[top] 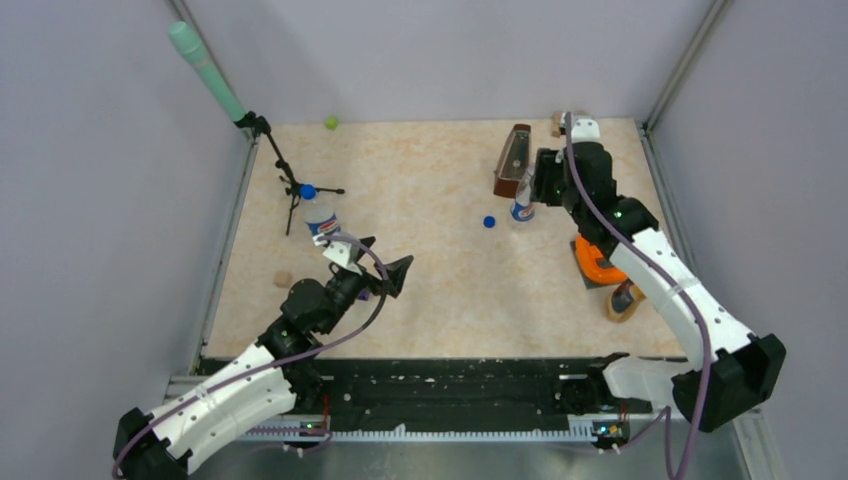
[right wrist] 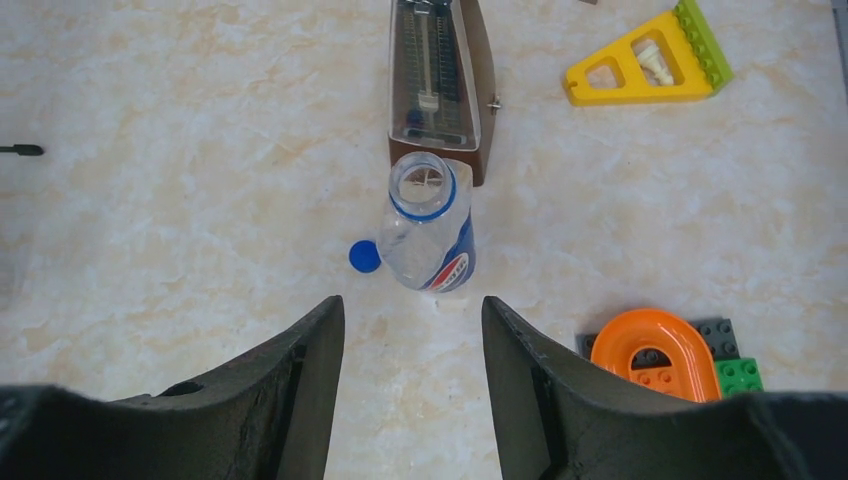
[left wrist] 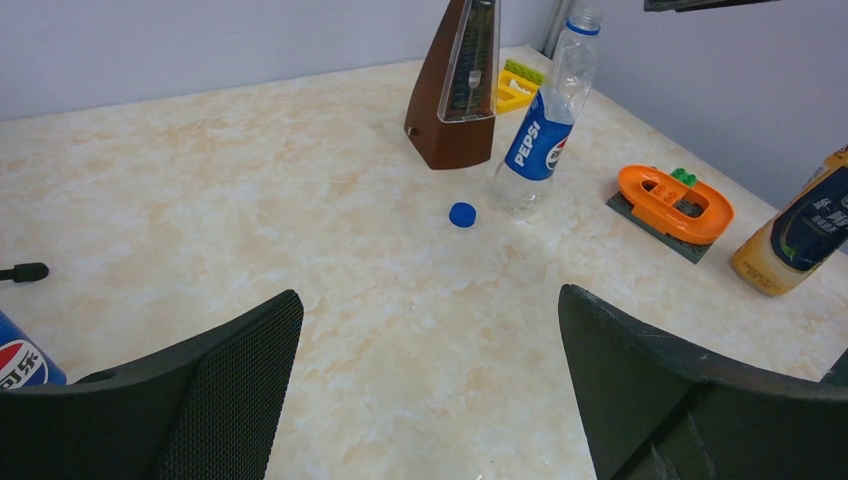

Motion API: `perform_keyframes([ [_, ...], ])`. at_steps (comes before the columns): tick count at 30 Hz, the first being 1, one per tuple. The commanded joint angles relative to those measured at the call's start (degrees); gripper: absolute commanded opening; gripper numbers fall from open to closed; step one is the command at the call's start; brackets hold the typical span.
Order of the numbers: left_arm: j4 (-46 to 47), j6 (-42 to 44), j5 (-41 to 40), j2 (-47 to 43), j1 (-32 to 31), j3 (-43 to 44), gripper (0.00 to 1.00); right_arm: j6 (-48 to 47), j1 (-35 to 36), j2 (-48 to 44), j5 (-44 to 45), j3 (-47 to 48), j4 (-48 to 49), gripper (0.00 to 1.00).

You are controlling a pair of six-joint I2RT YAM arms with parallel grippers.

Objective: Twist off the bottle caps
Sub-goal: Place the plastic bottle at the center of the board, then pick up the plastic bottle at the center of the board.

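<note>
A clear Pepsi bottle (top: 522,205) stands open at the back right, its mouth bare in the right wrist view (right wrist: 422,188). A loose dark blue cap (top: 489,222) lies on the table just left of it; it also shows in the right wrist view (right wrist: 364,256) and the left wrist view (left wrist: 462,214). A second Pepsi bottle (top: 319,218) at the left still wears its paler blue cap (top: 307,191). My right gripper (right wrist: 412,305) is open and empty, above and just short of the open bottle. My left gripper (left wrist: 430,300) is open and empty over bare table. The paler cap is out of both wrist views.
A brown metronome (right wrist: 435,80) stands behind the open bottle. A yellow triangle toy (right wrist: 650,60), an orange toy on a dark plate (left wrist: 675,203) and a yellow drink bottle (left wrist: 800,228) sit at the right. A tripod stand (top: 290,185) holding a green microphone stands at the left.
</note>
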Motion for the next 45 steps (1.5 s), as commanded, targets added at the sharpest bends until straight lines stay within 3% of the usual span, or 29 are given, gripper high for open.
perform_keyframes([
  [1,2.43,0.06,0.13,0.64,0.08,0.94,0.98,0.51,-0.53,-5.14,2.02,-0.95,-3.78,0.52],
  [5,2.56,0.31,0.20,0.97,0.08,1.20,0.98,1.11,-0.60,-11.58,6.33,-1.44,-7.75,0.52],
  [14,3.29,1.36,0.62,2.78,0.08,1.74,0.98,10.48,-0.61,-18.02,26.17,3.87,-33.51,0.53],
  [23,3.78,2.87,1.39,6.30,0.08,2.29,0.98,20.73,-0.56,-17.77,33.72,8.19,-53.73,0.54],
  [30,4.38,2.72,3.07,7.28,0.08,2.30,0.98,22.55,-0.57,-17.42,34.02,8.67,-55.50,0.54],
  [37,3.32,3.09,2.71,5.85,0.08,2.04,0.98,26.93,-0.77,-17.32,35.85,1.56,-51.40,0.54],
  [45,3.94,2.69,3.37,5.14,0.08,1.59,0.98,28.31,-1.99,-20.60,38.49,-0.24,-49.47,0.61],
])
